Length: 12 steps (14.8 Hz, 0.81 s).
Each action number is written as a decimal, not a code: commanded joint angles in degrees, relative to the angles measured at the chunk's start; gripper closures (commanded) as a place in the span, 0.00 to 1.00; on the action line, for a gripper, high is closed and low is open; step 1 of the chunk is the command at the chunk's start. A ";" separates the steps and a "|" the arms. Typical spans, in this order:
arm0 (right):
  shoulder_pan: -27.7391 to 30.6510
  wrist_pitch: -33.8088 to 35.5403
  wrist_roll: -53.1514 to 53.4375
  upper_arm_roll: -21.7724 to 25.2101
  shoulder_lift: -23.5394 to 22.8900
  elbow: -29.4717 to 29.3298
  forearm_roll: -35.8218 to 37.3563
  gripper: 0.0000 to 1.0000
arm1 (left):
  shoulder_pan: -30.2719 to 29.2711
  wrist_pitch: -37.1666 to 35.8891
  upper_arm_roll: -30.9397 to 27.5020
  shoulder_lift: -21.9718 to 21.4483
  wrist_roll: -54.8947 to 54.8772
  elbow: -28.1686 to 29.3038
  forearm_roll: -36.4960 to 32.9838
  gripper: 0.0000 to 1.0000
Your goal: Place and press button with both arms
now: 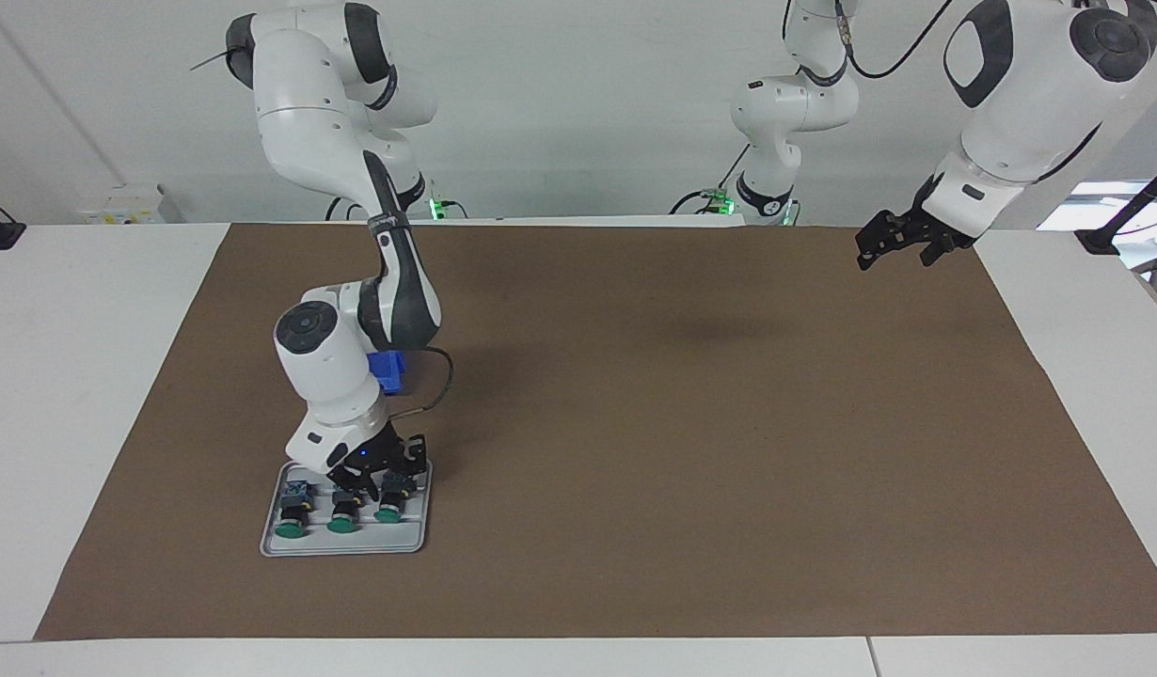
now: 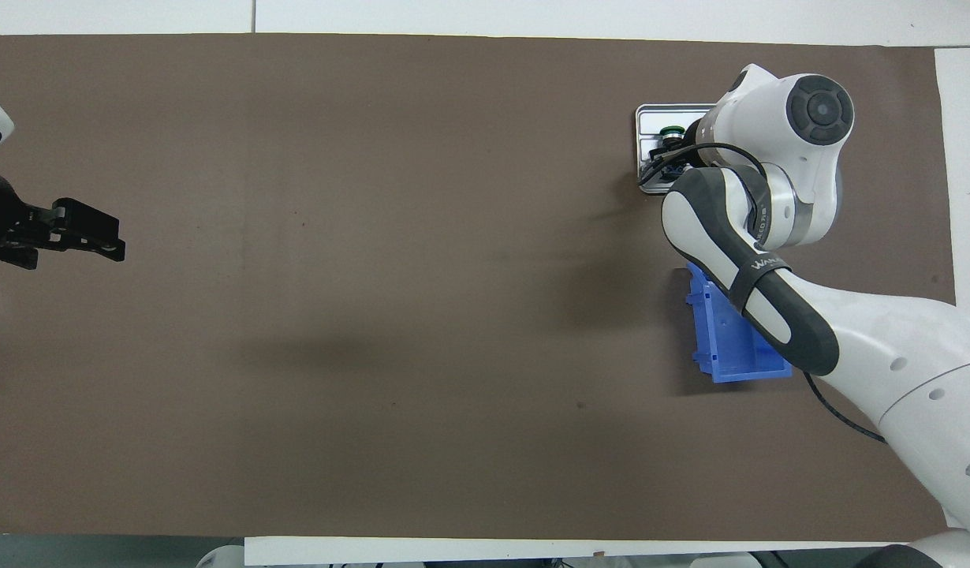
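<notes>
Three green-capped buttons lie side by side in a grey tray [image 1: 353,549], toward the right arm's end of the table: one [image 1: 291,527], the middle one [image 1: 342,523] and a third [image 1: 388,512]. My right gripper [image 1: 364,487] is down in the tray at the contact-block ends of the middle and third buttons; whether it grips one does not show. In the overhead view the right wrist covers most of the tray [image 2: 649,118], and a single green button [image 2: 673,130] shows. My left gripper [image 1: 896,248] hangs open and empty over the mat at the left arm's end, where the arm waits.
A blue plastic bin [image 1: 391,370] stands on the brown mat [image 1: 691,442] nearer to the robots than the tray, partly under the right forearm. White table [image 1: 80,395] borders the mat.
</notes>
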<state>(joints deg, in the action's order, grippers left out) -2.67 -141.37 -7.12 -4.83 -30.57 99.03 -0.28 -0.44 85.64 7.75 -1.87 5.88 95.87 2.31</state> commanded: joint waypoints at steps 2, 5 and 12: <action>0.64 1.18 -0.96 -0.36 0.24 0.28 0.81 0.68 | -0.61 0.85 0.07 -0.59 -0.61 1.07 0.42 0.00; 0.64 5.47 -0.96 -0.27 0.16 -2.69 0.81 0.76 | -0.61 0.85 0.07 -0.59 -0.61 1.07 0.42 0.00; -0.06 27.27 14.17 0.87 3.31 -15.45 -2.96 0.79 | -0.61 0.85 0.07 -0.59 -0.61 1.07 0.42 0.00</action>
<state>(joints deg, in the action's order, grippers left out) -2.64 -118.08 -0.65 -4.11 -28.48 85.42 -1.60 -0.44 85.64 7.75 -1.87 5.88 95.87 2.31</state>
